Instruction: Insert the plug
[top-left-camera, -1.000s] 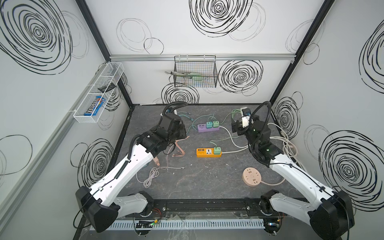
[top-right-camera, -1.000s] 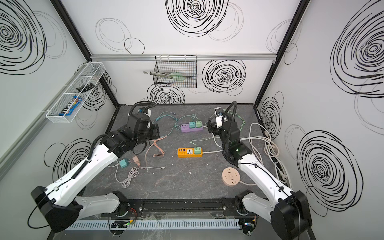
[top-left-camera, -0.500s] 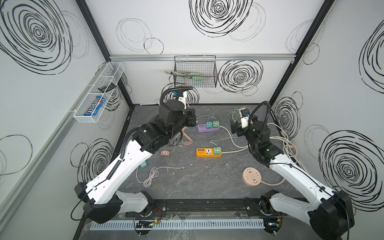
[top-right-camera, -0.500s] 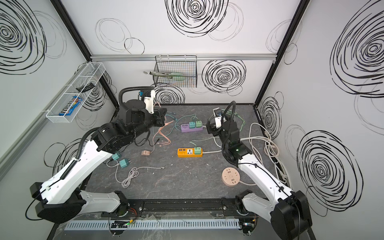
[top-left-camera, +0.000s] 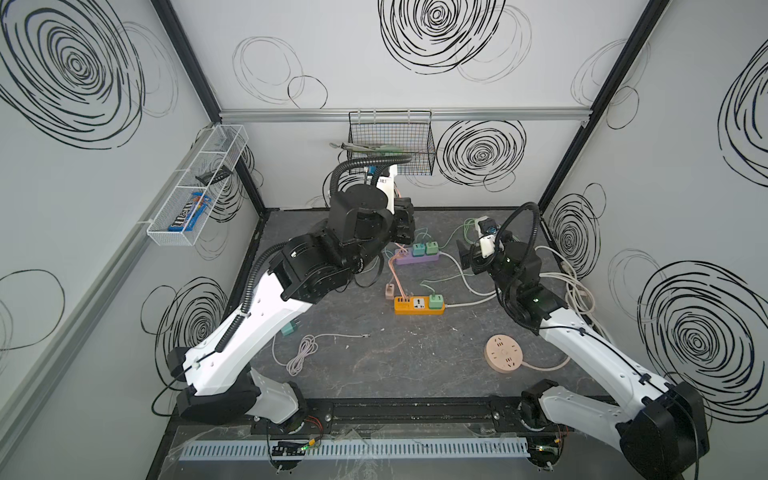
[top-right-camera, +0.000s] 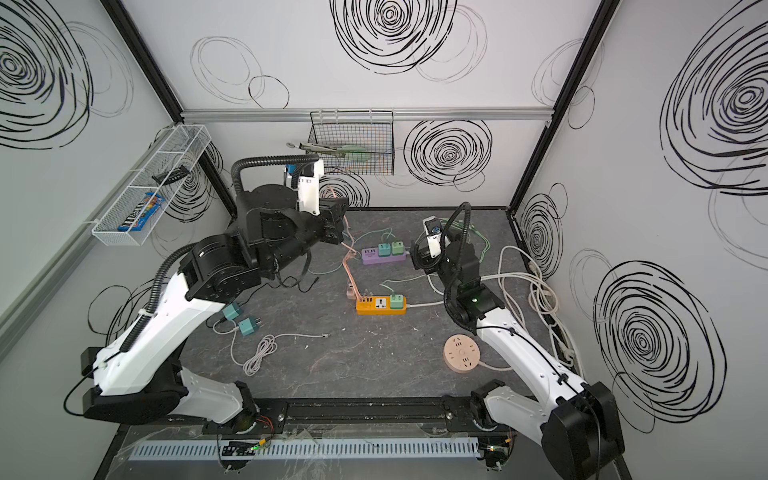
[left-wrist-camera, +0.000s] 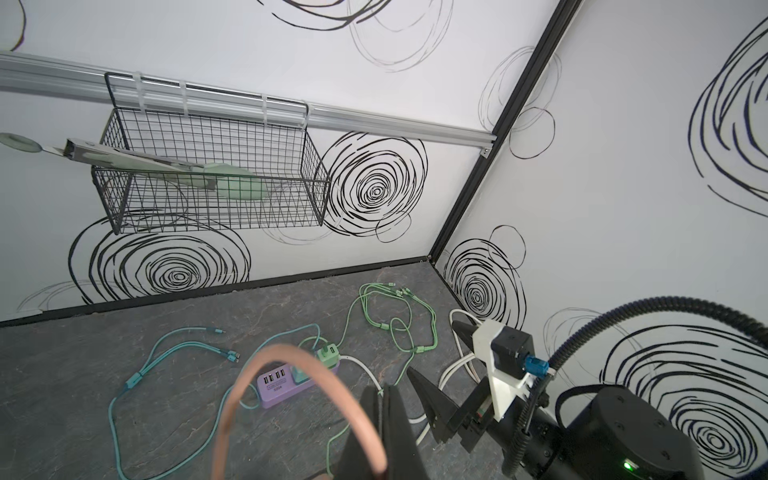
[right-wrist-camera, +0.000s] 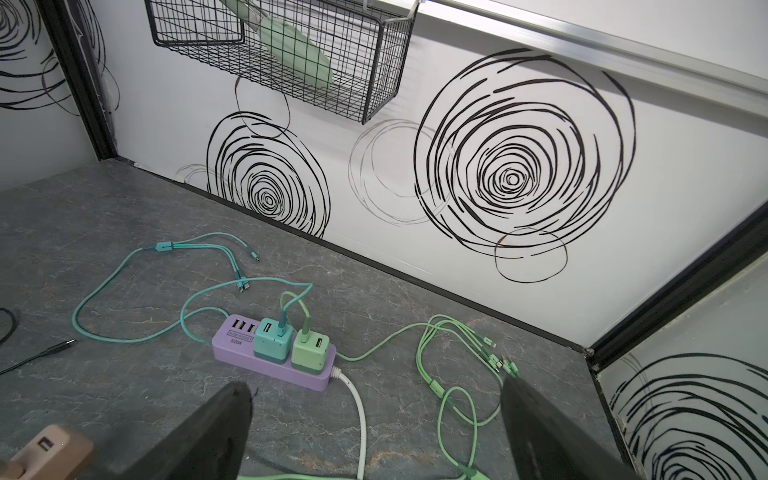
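Observation:
My left gripper (top-left-camera: 408, 236) (top-right-camera: 338, 237) is raised over the back of the table, left of the purple power strip (top-left-camera: 415, 257) (top-right-camera: 382, 255). It is shut on a pink cable (left-wrist-camera: 291, 357) that loops in front of its tips (left-wrist-camera: 384, 390). The cable drops to a pink plug (top-left-camera: 389, 291) (top-right-camera: 351, 291) by the left end of the orange power strip (top-left-camera: 417, 305) (top-right-camera: 380, 305). I cannot tell whether the plug touches the table. My right gripper (top-left-camera: 463, 259) (top-right-camera: 415, 259) (right-wrist-camera: 374, 399) stands open and empty, right of the purple strip (right-wrist-camera: 270, 361). The plug (right-wrist-camera: 45, 453) shows in the right wrist view.
Teal and green adapters fill the purple strip; a green one sits in the orange strip. Two teal plugs (top-right-camera: 232, 311) and a coiled grey cable (top-left-camera: 301, 353) lie front left. A round pink socket (top-left-camera: 503, 353) lies front right. White cables (top-left-camera: 577, 291) pile along the right wall.
My left arm has risen and swung toward the back and right, lifting the pink cable. The pink plug has moved right toward the orange strip. The right arm has not moved.

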